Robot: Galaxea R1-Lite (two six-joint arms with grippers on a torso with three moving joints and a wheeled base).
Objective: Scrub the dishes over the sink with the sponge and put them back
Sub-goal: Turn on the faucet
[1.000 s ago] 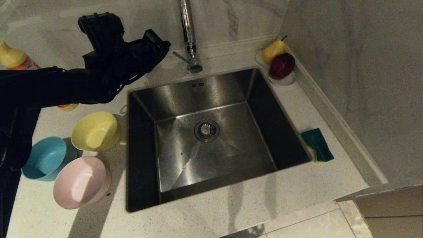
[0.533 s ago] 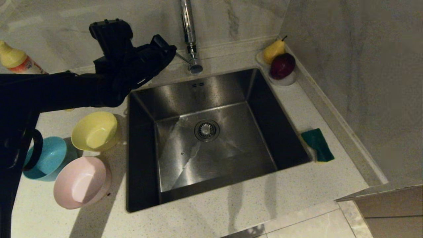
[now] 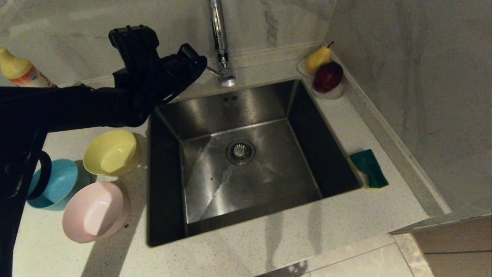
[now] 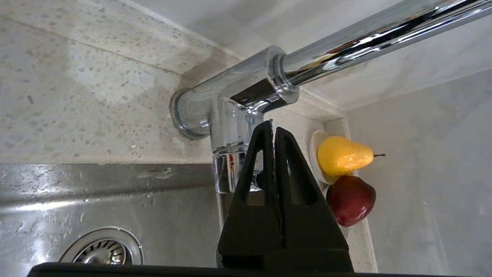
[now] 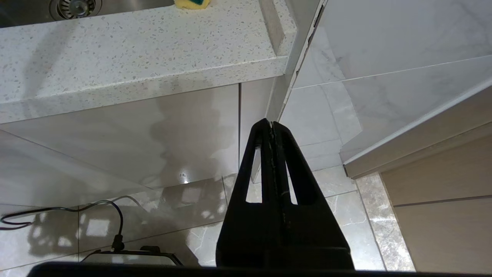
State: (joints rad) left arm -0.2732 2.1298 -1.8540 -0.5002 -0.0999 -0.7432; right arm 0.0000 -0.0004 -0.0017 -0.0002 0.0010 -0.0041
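At the back left corner of the sink (image 3: 246,154), the left gripper (image 3: 198,61) is seen raised above the counter, its fingers pressed together on nothing, the tips pointed toward the base of the tap (image 3: 222,46). In the left wrist view the clenched left gripper (image 4: 273,132) is lined up just in front of the tap's (image 4: 238,115) chrome body, close to its thin side lever, though contact cannot be confirmed. The tap rises straight up from the counter behind the basin, so the lever is judged to be what the coming move turns on, and the left arm is plainly the nearer one.

The sponge (image 3: 369,167) is found well apart from those fingers, across the basin on the counter at the sink's right rim, green face up, its long axis running roughly along that rim. The yellow bowl (image 3: 111,152), blue bowl (image 3: 54,184) and pink bowl (image 3: 94,211) are grouped on the counter to the sink's left, below the outstretched arm, none of them held.

The right gripper (image 5: 272,125) is parked just past the counter's front edge, a little above counter height, fingers shut and empty, with a yellow corner of the sponge (image 5: 191,3) visible on the counter edge beyond it. A pear (image 3: 318,58) and an apple (image 3: 328,76) are kept on a dish in the far right corner.
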